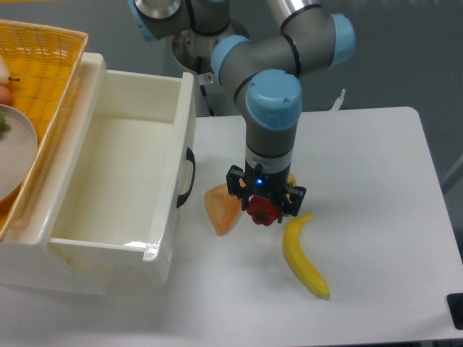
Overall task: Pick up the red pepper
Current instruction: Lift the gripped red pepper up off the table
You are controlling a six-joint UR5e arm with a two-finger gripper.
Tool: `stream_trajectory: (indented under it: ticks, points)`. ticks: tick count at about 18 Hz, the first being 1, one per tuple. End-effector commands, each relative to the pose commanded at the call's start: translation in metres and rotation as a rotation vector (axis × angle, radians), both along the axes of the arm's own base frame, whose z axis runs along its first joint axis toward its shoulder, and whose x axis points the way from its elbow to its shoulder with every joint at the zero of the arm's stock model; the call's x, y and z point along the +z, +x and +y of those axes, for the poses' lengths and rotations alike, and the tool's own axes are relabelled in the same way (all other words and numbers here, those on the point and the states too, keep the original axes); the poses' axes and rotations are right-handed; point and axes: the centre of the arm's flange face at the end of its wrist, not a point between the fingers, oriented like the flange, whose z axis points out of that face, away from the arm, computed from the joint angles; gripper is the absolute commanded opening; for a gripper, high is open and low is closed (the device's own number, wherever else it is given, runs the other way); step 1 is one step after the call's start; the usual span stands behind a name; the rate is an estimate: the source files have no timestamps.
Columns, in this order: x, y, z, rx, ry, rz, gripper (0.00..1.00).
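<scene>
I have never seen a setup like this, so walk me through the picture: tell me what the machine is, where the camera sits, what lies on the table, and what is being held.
The grey and blue machine is a robot arm, with joints like an elbow and wrist. At its tip is a gripper, two fingers that pinch things. The single camera is fixed, looking down on the white table from the front. The gripper is shut on the red pepper, a small glossy fruit, which looks lifted off the surface. On the table lie a banana and a pale orange wedge. To the left stands a white bin, empty as far as shows, and beyond it a yellow basket holding a plate.
</scene>
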Motion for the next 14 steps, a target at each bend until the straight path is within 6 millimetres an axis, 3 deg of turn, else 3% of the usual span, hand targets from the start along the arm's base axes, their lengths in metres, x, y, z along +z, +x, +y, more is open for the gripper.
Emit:
stream_trajectory:
  ticks: [3,8,14]
  points:
    - [0.0063,0.0024,-0.0044,-0.137,-0.027,0.03,0.52]
    - [-0.0006,0.0066,-0.0083,-0.284,-0.102,0.042,0.52]
    - [-0.0023,0.0082,-0.0093,-0.304,-0.12,0.047,0.52]
